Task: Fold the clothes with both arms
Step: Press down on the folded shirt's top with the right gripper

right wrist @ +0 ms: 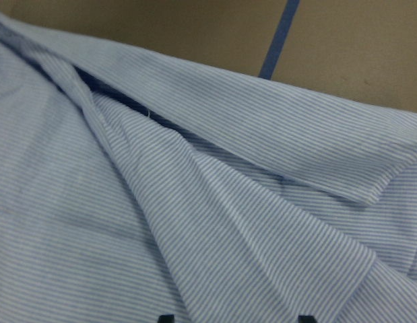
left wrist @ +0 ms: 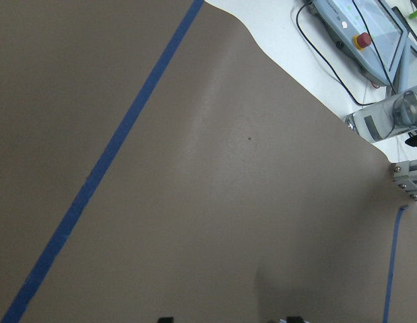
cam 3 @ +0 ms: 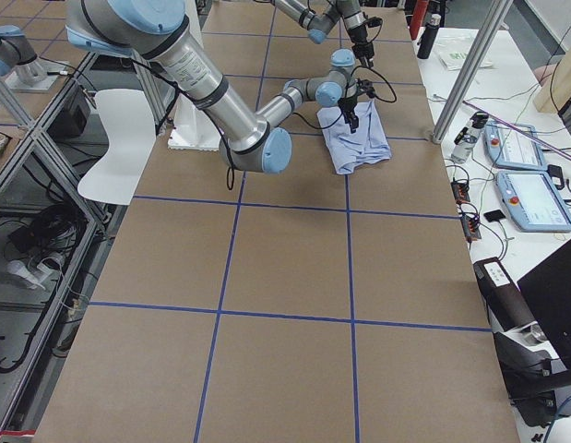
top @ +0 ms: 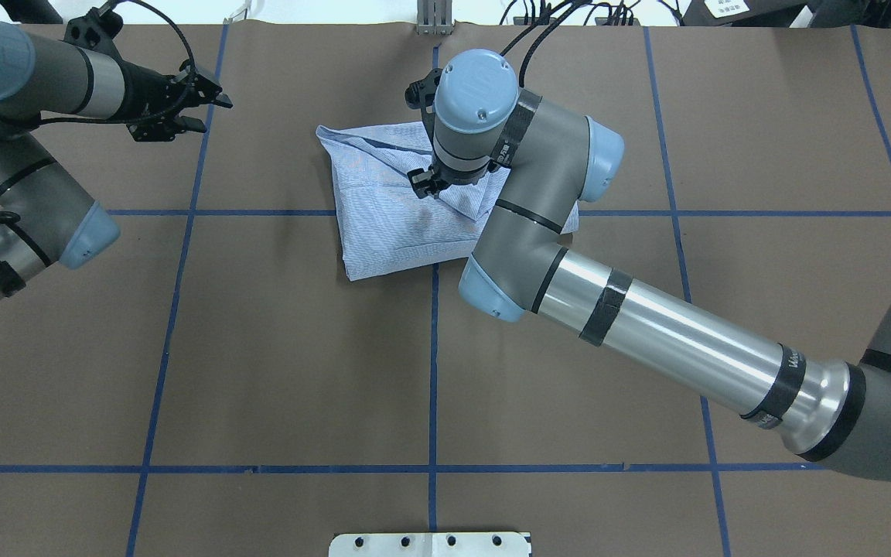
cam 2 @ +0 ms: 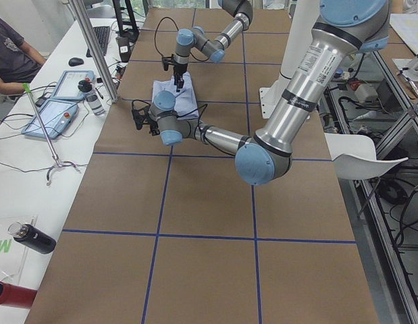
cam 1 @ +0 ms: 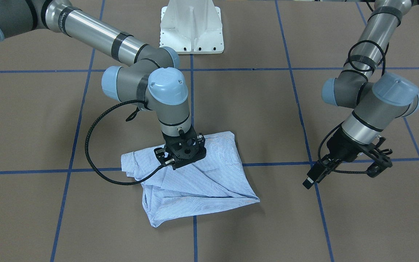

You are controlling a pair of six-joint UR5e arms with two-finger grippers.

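- shirt [cam 1: 202, 182]: lies on the surface [cam 1: 260, 109] straight out in front of the pedestal base [cam 1: 191, 27], well apart from it. It's a compact, crumpled packet, several layers deep, with diagonal folds.
- right claw [cam 1: 180, 157]: stands vertical over the half of the packet nearer the base. Tips are spread, released, nothing pinched. In the wrist view, cloth fills the frame right under the tips. Can't tell if they touch it.
- Handling, my read: thin woven cloth, light, limp, no stiffness.
  - It will sag from a single pinch, so carrying an edge flat needs two holds set apart.
  - Not fragile.
  - Layers likely slide on each other, so a shallow bite may lift only the top one.
- Grip spots under that claw: the doubled band [right wrist: 296, 148] and the ridge crease [right wrist: 127, 155] beside it offer thickness to bite. The flat middle probably gives little.
- Farther from the base: the pointed corner [cam 1: 251, 198] and hem corner [cam 1: 155, 221] sit free on the packet's outer side. Looks like the best pair for pulling a fold square.
- left claw [top: 209, 110]: farthest out from the base, well off to the robot's left, above bare surface. Fingers are spread, holding nothing.
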